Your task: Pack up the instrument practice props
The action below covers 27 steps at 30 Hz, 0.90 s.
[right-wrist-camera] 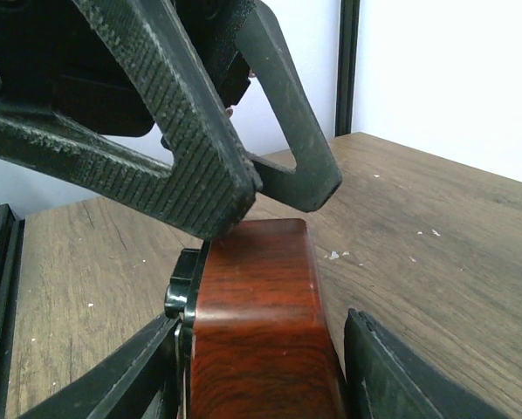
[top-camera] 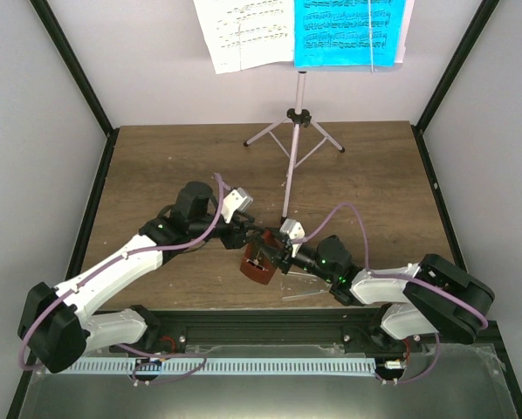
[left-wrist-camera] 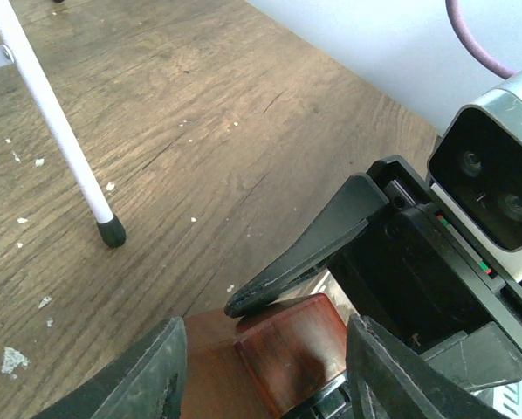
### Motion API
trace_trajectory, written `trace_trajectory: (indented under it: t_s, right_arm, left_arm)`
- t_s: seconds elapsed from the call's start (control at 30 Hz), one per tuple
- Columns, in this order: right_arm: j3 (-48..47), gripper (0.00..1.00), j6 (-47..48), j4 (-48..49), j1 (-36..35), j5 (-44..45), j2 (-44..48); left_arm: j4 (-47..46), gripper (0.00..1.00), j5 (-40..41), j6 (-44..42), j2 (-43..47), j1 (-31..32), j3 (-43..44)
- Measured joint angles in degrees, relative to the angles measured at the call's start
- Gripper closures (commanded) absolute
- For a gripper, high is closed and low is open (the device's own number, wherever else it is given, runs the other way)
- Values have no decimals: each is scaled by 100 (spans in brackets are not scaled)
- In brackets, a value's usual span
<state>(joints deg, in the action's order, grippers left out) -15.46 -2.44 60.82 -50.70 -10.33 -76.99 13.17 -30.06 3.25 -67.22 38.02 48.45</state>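
The small brown metronome (top-camera: 257, 264) is held off the table between both arms, just in front of the pale pink music stand (top-camera: 293, 166). My right gripper (top-camera: 266, 262) (right-wrist-camera: 261, 375) is shut on its lower body (right-wrist-camera: 252, 332), one finger on each side. My left gripper (top-camera: 253, 246) (left-wrist-camera: 265, 367) comes from the left and its fingers (right-wrist-camera: 200, 166) press on the narrow top end (left-wrist-camera: 287, 349). A right finger (left-wrist-camera: 305, 253) lies along the wood. White music sheets (top-camera: 243, 30) and cyan music sheets (top-camera: 348, 30) rest on the stand's desk at the back.
One stand leg with a black foot (left-wrist-camera: 111, 231) stands on the wood table (top-camera: 156, 166) close behind the grippers. A thin clear piece (top-camera: 312, 291) lies near the front edge. White walls and black frame posts (top-camera: 73, 65) close in the sides.
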Motion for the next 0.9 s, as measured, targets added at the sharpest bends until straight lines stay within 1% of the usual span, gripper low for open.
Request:
trace_trajectory:
  t_s: [0.23,0.6,0.9]
  right_arm:
    - [0,49,-2,39,37,-7,-31]
    - [-96,43,-2,-133,39,48,-68]
    - [-256,44,-7,-275,94,181,-153]
  left_arm:
    - [22,54,-22,-9,-57,0,0]
    - [24,56,-63,-28,-103,28,2]
    - [31,56,-68,-31,-131,28,15]
